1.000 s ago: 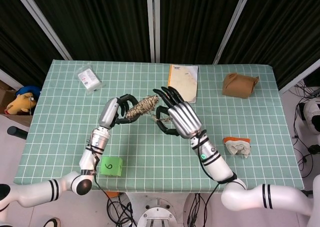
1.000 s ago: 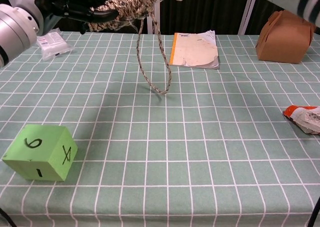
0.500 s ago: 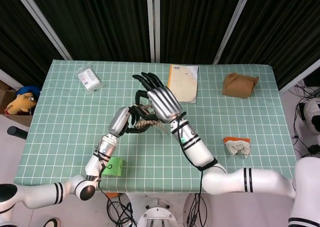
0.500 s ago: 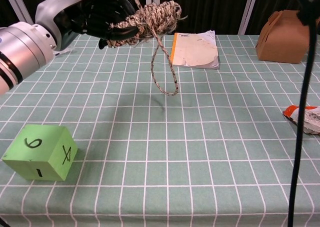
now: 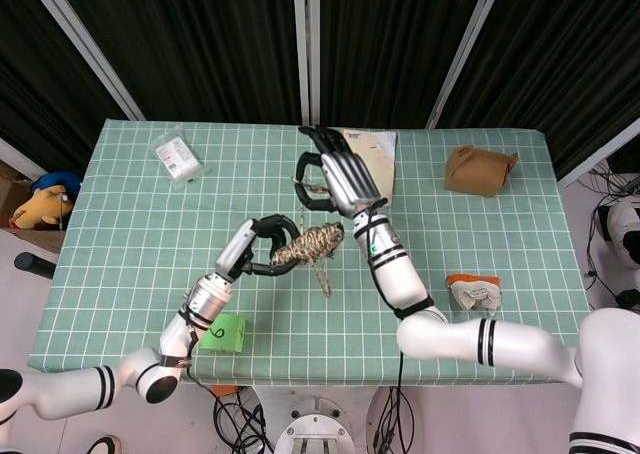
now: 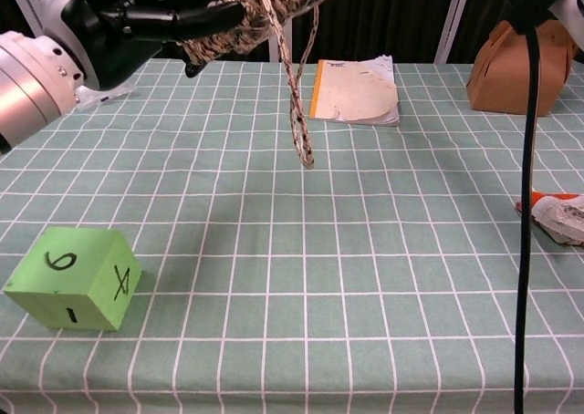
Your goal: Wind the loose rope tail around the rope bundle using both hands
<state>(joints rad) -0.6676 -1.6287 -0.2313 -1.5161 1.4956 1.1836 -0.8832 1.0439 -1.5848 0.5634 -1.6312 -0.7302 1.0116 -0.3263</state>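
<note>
**Holding the bundle aloft, tail dangling**

Gripping the rope bundle (image 5: 310, 244) at frame centre, the left hand (image 5: 262, 254) keeps its long axis pointing up-right toward the right hand (image 5: 338, 177), which pinches a strand higher up. Mottled tan cord; the loose tail (image 6: 299, 113) hangs looped below, above the table (image 5: 130, 234).

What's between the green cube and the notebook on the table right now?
Bare checked cloth; in the chest view only the hanging rope tail dangles above the stretch between the green cube and the notebook.
</note>
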